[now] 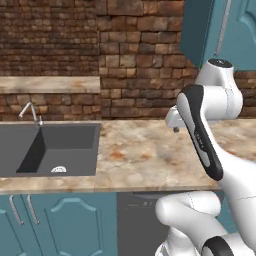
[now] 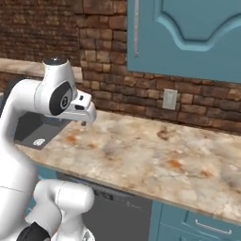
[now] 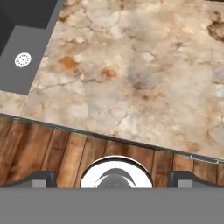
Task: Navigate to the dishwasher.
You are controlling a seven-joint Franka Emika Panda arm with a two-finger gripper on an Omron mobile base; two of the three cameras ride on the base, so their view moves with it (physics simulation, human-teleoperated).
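Note:
The dishwasher (image 1: 136,220) is a dark grey flat panel under the marble counter (image 1: 145,150), directly ahead and low, with its right part hidden behind my arm. Its control strip runs along the top, just below the counter edge. From the other side the dishwasher (image 2: 120,212) sits beside my arm's lower joints. My gripper (image 1: 175,128) hangs over the counter and points down, above the front edge. Its dark fingertips (image 3: 41,178) stand far apart in the hand view. The gripper (image 3: 113,179) is open with nothing between them.
A dark sink (image 1: 50,145) with a steel faucet (image 1: 31,112) lies left of the dishwasher. Teal cabinet doors (image 1: 60,225) flank it below, and a teal upper cabinet (image 2: 188,33) hangs on the brick wall. A wall outlet (image 2: 169,99) sits above the counter. Wooden floor (image 3: 52,157) shows below.

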